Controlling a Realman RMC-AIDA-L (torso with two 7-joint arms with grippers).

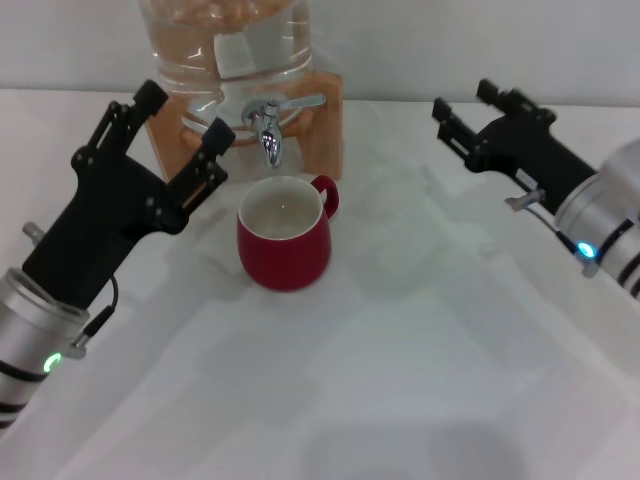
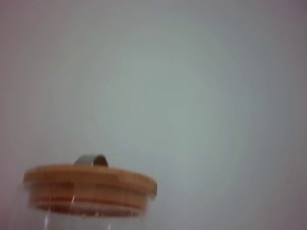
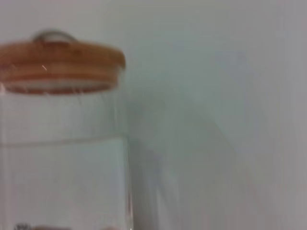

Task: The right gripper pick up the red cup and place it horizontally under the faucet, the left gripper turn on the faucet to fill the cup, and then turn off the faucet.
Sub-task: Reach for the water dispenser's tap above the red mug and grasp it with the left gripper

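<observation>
The red cup (image 1: 285,238) stands upright on the white table, right under the spout of the chrome faucet (image 1: 268,128); its handle points back right. The faucet's thin lever (image 1: 300,102) points sideways to the right. The faucet sits on the clear glass jar (image 1: 228,45) in the wooden stand (image 1: 322,125). My left gripper (image 1: 185,115) is open and empty, just left of the faucet, one fingertip (image 1: 217,136) close to the tap body. My right gripper (image 1: 463,100) is open and empty, well to the right of the cup and faucet.
The jar's wooden lid shows in the left wrist view (image 2: 91,184) and in the right wrist view (image 3: 60,64), with the glass wall (image 3: 62,182) below it. The white table (image 1: 400,380) stretches in front of the cup. A pale wall stands behind.
</observation>
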